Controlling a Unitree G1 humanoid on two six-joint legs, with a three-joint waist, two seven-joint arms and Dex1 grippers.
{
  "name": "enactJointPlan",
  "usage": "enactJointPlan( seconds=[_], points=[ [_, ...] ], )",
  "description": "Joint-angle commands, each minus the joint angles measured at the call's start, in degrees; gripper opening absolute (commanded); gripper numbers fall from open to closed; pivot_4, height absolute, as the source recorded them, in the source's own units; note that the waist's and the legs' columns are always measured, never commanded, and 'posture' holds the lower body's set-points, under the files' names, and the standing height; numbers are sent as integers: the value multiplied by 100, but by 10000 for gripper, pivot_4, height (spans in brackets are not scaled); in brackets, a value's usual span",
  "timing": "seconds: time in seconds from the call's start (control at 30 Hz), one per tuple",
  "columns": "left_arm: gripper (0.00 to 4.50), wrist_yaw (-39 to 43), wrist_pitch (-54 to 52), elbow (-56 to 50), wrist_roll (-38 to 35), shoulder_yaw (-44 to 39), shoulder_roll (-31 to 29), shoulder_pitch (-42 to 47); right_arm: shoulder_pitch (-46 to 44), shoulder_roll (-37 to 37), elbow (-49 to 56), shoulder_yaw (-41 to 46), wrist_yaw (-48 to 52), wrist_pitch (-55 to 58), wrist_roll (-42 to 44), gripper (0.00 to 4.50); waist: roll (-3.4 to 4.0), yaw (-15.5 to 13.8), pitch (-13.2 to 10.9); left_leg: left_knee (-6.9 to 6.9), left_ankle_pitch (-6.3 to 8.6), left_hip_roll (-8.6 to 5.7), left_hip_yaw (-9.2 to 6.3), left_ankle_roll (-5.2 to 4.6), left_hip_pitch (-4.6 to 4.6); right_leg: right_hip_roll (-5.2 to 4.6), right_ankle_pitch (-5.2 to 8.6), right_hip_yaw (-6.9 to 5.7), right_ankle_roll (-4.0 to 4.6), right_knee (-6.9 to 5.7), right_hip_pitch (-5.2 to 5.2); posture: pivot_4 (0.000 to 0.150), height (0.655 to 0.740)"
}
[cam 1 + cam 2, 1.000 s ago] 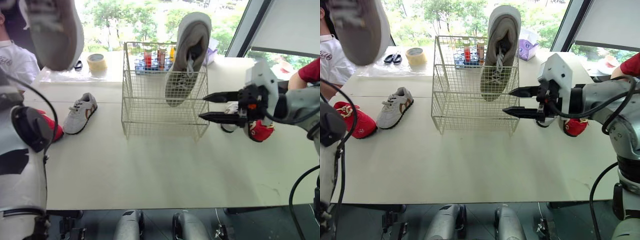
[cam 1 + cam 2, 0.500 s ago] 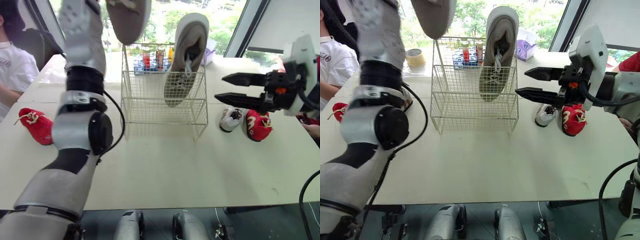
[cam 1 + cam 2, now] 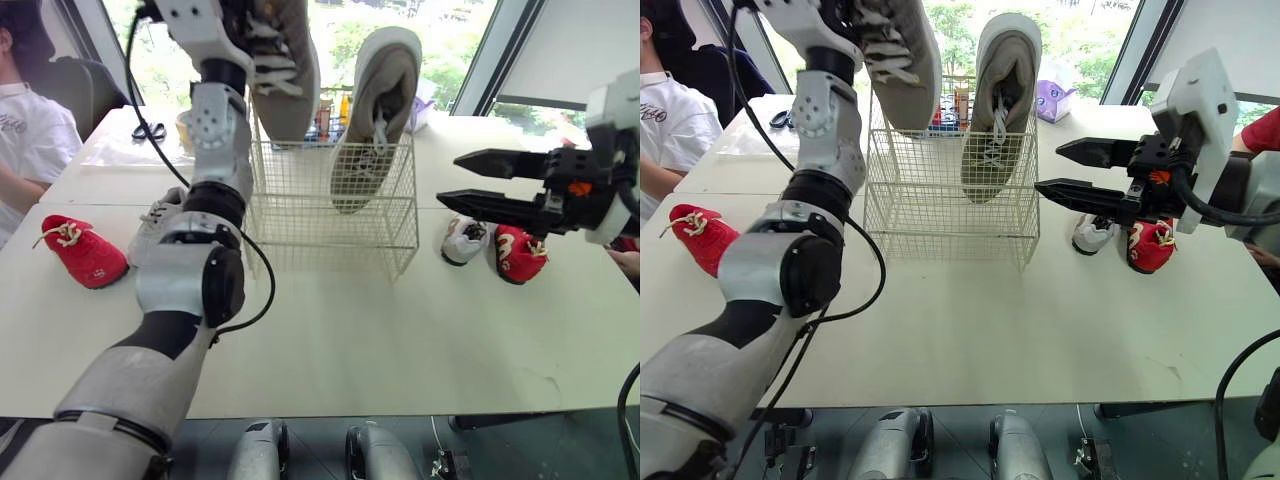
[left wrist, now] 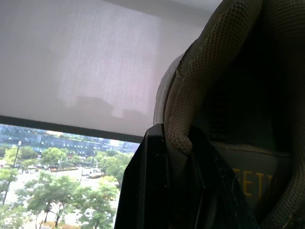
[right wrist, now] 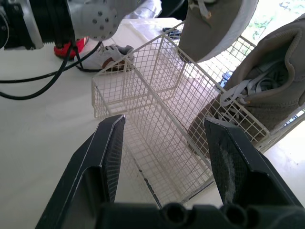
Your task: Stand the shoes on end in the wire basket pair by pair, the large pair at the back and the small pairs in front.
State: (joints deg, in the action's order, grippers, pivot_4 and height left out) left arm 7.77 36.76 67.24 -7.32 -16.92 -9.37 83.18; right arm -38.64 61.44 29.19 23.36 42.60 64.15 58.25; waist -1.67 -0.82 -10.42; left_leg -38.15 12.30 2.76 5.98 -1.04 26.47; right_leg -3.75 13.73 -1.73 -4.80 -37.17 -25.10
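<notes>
The left gripper (image 4: pixel 176 139) is pinching the heel collar of a large grey mesh sneaker (image 3: pixel 285 62), its black fingers (image 4: pixel 151 191) closing on either side of the padded edge. It is holding the shoe toe-down over the left rear part of the wire basket (image 3: pixel 330 215). The toe is hanging about level with the basket's rim, and I cannot tell whether it is dipping inside. The sneaker is showing grey laces and a pale sole. Its mate (image 3: pixel 375 110) is standing on end in the basket's right rear corner with its toe down and its heel rising well above the rim. This one is showing the same grey mesh, a white sole edge and loose grey laces. The right gripper (image 3: pixel 448 178) is hovering just to the right of the basket with its two black fingers spread wide and gripping nothing. Below it, right of the basket, a small white shoe (image 3: pixel 463 240) and a small red shoe (image 3: pixel 518 255) are lying side by side on the white table (image 3: pixel 400 330). To the basket's left, a small white-and-brown sneaker (image 3: pixel 150 225) is lying partly behind the left arm. Another small red shoe (image 3: pixel 85 252) is lying farther out on that side.
</notes>
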Motion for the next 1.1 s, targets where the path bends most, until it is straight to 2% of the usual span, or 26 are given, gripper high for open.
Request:
enactJointPlan(
  seconds=[0.03, 0.2, 0.33, 0.4, 0.43, 0.53, 0.57, 0.63, 0.73, 0.87, 0.93, 0.97, 1.03, 1.1],
  points=[
    [380, -75, 45, -114, 135, 175, 53, -209, -111, 101, 58, 132, -113, -91, 167, 28215, 2, 6, 1, 0, 0, 0, 0, 0, -1, 1, 0, 0, 0, -1, 0, 1500, 7351],
    [380, 117, -247, -468, 9, 255, 128, -509, -103, 103, -28, -21, -97, -231, 131, 28215, 3, 8, 2, 0, 0, 2, -1, 0, -2, 3, 0, 1, 0, -2, 0, 1500, 7351],
    [380, 416, -740, -1365, -119, 370, 72, -1028, -30, 14, 5, -69, -126, -296, 190, 28215, 8, 11, 5, 0, 0, 4, -3, 0, -2, 2, 0, 3, 0, -2, 0, 1500, 7351],
    [9295, 453, -1221, -2090, -223, 417, 69, -1385, 47, -31, 24, -109, -123, -343, 194, 28215, 10, 11, 6, 0, 0, 6, -4, 0, -2, 3, 0, 3, 0, -3, 0, 1500, 7351],
    [11641, 463, -1558, -2629, -297, 458, 73, -1640, 83, -71, 21, -151, -118, -374, 203, 28215, 11, 12, 6, 0, 0, 6, -4, 0, -4, 3, 0, 3, 0, -3, 1, 1500, 7351],
    [27415, 418, -2761, -4338, -471, 656, 39, -2448, 159, -146, -10, -288, -101, -481, 148, 28215, 11, 15, 6, 0, 0, 9, -7, 0, -4, 3, 0, 5, 0, -4, 2, 1500, 7351],
    [31470, 378, -3201, -4891, -563, 684, 6, -2707, 162, -180, -37, -350, -107, -526, 101, 28215, 11, 17, 6, 0, 0, 9, -7, 0, -4, 4, 0, 5, 0, -5, 1, 1500, 7351],
    [31470, 305, -3971, -5752, -735, 700, -61, -3084, 162, -221, -107, -463, -121, -640, -40, 28215, 11, 19, 6, 0, -1, 10, -9, 1, -3, 6, 0, 6, 0, -6, 0, 1500, 7351],
    [31470, 258, -5530, -7317, -1341, 570, -376, -3791, -184, -419, -524, -1083, -323, -1261, -950, 28215, 11, 46, 6, -2, -2, 10, -9, 2, -2, 8, 0, 5, 0, -6, 0, 1500, 7351],
    [31470, 76, -7150, -8735, -2210, 212, -858, -4367, -330, -725, -1162, -1504, -453, -1920, -1830, 28215, 13, 41, 7, 0, -3, 11, -11, 5, -6, 11, 0, 7, 0, -8, 1, 1500, 7351],
    [31939, 34, -7863, -9224, -2813, -150, -1146, -4580, -218, -847, -1496, -1534, -637, -2223, -2272, 33139, 13, 17, 7, 0, -4, 10, -12, 7, -6, 11, 0, 7, 0, -8, 2, 1500, 7351],
    [37024, 28, -8177, -9393, -3210, -378, -1272, -4672, -107, -912, -1598, -1467, -734, -2308, -2400, 36956, 13, 0, 7, -1, -5, 9, -12, 8, -6, 10, 1, 7, 0, -8, 2, 1500, 7351],
    [44392, 50, -8723, -9629, -4033, -797, -1525, -4857, 140, -1060, -1709, -1264, -928, -2469, -2568, 44999, 12, -2, 8, -2, -6, 7, -14, 9, -4, 8, 1, 3, 1, -5, 8, 1500, 7351],
    [44392, 384, -9237, -9932, -5034, -1158, -1990, -5268, 507, -1330, -1680, -1034, -1346, -2678, -2815, 44999, 12, 12, 8, -3, -7, 7, -18, 12, -6, 8, 1, 2, 1, -2, 13, 1500, 7351]
  ],
)
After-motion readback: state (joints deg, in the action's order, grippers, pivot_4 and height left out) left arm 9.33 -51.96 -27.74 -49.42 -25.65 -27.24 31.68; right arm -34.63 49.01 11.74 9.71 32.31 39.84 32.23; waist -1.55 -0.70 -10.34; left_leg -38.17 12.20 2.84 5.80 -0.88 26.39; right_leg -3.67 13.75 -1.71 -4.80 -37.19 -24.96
